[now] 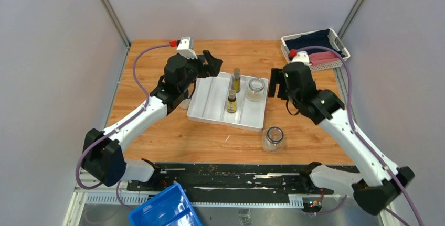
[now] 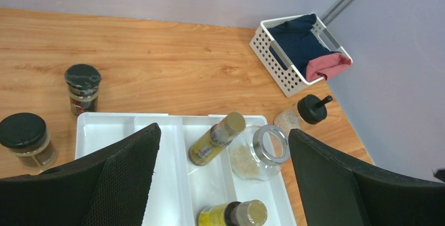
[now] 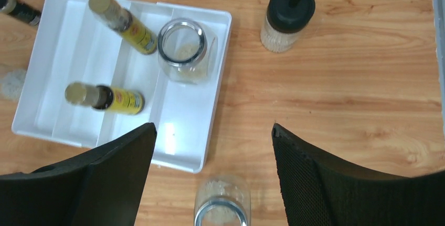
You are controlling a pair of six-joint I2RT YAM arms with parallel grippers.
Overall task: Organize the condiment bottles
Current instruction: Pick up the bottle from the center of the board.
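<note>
Left end effector and right end effector hang wide open and empty flanking the tray, where bottles and a jar stand sorted, while a spare jar waits on the tabletop.

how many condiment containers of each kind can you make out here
yellow-labelled bottles: 2
open clear glass jars: 2
black-lidded jars: 2
black-topped shaker: 1
total: 7
not counted: a blurred pale shape left of the white tray, too unclear to name
</note>
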